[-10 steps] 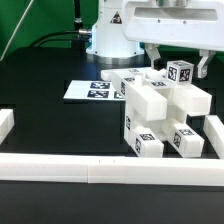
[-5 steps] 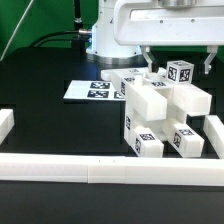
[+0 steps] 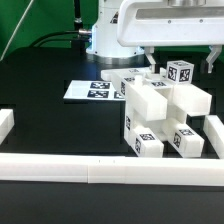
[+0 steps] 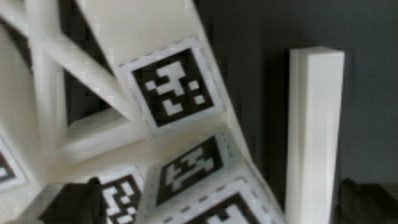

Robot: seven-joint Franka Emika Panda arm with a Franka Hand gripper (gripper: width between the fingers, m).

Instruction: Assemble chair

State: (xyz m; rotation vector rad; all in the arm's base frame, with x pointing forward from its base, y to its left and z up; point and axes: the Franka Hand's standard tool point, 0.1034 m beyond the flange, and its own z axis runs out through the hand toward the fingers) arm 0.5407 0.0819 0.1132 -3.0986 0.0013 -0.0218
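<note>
Chunky matte white plastic chair (image 3: 160,112) is sitting below the gaping two-finger gripper (image 3: 177,60); only the wrist view is showing its square black-and-white tag (image 4: 169,85) close up.

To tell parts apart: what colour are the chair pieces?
White chair pieces, black-and-white square tags; clearest in the exterior view.

arm (image 3: 103,35): white base column, upper centre of the exterior view | wrist (image 3: 165,25): wide white block across the upper right, reaching the frame's top edge | gripper (image 3: 181,60): points straight down, jaws spread wide | fingers (image 3: 150,58): short and pale grey, one under each end of the block
</note>
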